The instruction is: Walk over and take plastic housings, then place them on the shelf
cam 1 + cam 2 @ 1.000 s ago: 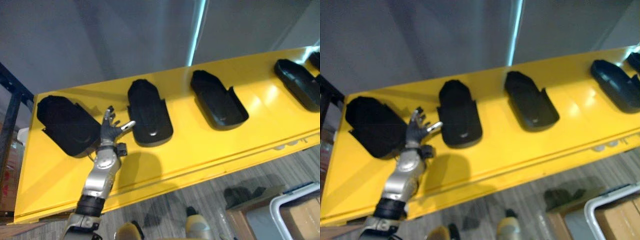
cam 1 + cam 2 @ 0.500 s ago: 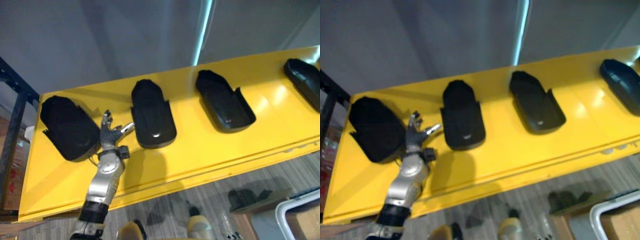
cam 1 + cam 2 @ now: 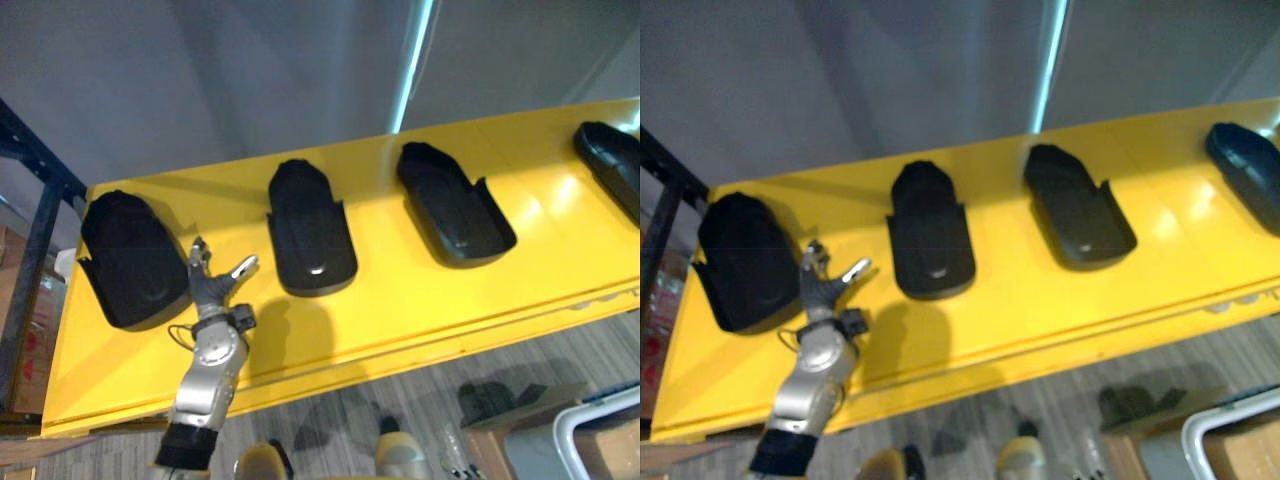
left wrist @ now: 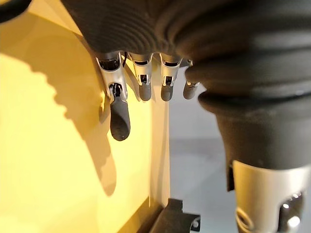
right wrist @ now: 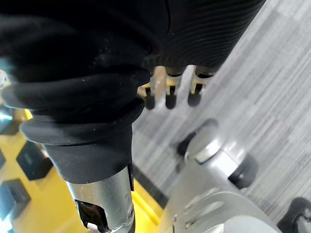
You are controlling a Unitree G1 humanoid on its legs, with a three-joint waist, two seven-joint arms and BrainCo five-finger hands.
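Left hand (image 3: 207,288), fingers spread and empty, hovers over yellow shelf (image 3: 420,300) at 3 o'clock of leftmost housing (image 3: 128,258); right hand (image 5: 170,94) hangs relaxed.

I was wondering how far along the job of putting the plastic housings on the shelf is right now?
Done: the leftmost housing lies on the yellow shelf alongside three other housings. In hand: nothing; the left hand is open beside the leftmost housing, and the right hand hangs open over the floor. Left: whether more housings await fetching cannot be told.
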